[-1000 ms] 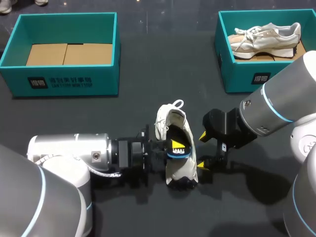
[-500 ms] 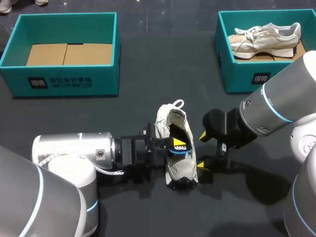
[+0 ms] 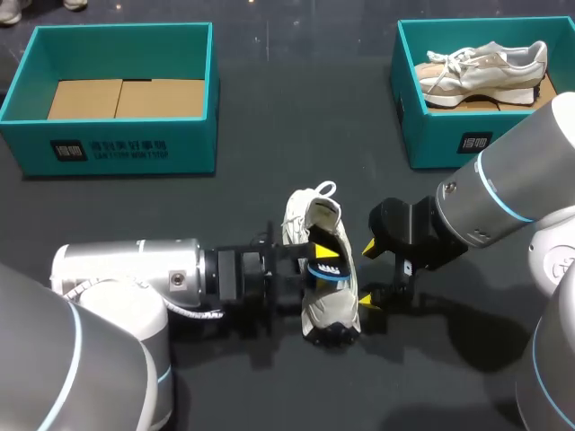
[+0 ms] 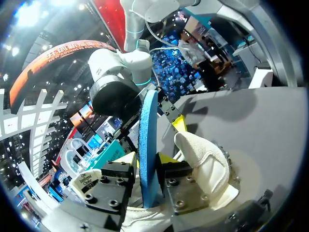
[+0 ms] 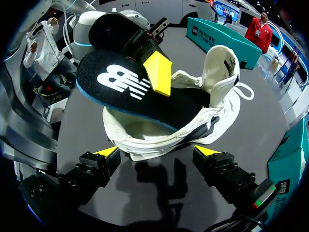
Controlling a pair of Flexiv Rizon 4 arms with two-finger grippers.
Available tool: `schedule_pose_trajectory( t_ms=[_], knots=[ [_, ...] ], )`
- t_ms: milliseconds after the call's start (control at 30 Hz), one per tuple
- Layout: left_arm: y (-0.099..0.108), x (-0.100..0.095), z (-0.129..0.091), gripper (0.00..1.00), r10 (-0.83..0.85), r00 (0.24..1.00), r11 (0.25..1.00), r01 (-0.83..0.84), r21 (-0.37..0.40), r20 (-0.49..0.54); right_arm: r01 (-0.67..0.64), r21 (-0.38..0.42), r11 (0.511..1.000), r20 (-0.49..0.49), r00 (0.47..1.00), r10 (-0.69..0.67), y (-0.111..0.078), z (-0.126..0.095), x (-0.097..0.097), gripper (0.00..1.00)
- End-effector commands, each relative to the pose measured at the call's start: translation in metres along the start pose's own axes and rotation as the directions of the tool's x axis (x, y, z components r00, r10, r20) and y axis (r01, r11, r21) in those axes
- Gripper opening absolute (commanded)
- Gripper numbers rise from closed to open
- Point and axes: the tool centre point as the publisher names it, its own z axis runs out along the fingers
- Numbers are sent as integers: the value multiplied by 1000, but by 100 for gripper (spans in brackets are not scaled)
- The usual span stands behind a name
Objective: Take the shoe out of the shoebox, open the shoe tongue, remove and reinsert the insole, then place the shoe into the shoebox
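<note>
A white logo of large letters is printed on the black top of the insole (image 5: 96, 77), just beside one yellow tip of the left gripper (image 4: 147, 162), which pinches the insole. The left shoebox (image 3: 180, 148), well away from both pincers, and the right shoebox (image 3: 431, 144), beyond the right gripper (image 3: 367, 274), each carry a black label on the front wall. Both labels are too small to read.

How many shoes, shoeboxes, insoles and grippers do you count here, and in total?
Shoes: 2 (table shoe, boxed shoe)
Shoeboxes: 2 (left shoebox, right shoebox)
Insoles: 1 (insole, pinched by the left gripper)
Grippers: 2 (left gripper, right gripper)
Total: 7
</note>
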Motion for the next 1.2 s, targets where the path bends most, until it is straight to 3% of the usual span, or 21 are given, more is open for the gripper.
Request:
schedule_pose_trajectory(
  t_ms=[33,133,167,200,767,1000,1033,1067,1200],
  knots=[
    [-9,1,-11,26,2,1000,1000,-2,-7,-7,-1,4,1000,3,1000,1,1,1,1,100],
    [-11,1,-11,21,9,1000,1000,-9,-4,-10,-1,4,1000,3,1000,1,1,1,1,100],
    [-11,1,-11,7,14,1000,1000,-14,-4,-9,-1,4,1000,3,1000,1,1,1,1,100],
    [-9,1,-9,0,21,1000,1000,-21,-6,-11,-1,4,1000,3,1000,1,1,1,1,100],
    [31,3,8,0,58,998,994,-58,-88,-5,-1,4,1000,3,1000,1,1,1,1,100],
    [29,3,4,0,39,999,993,-40,-112,-12,-1,4,1000,3,1000,1,1,1,1,100],
    [26,3,2,13,37,999,993,-39,-113,-12,-1,4,1000,3,1000,1,1,1,1,100],
    [24,3,1,19,33,999,993,-34,-111,-10,-1,4,1000,3,1000,1,1,1,1,100],
    [14,2,-2,27,20,1000,995,-21,-99,-9,-1,4,1000,3,1000,1,1,1,1,100]
  ],
)
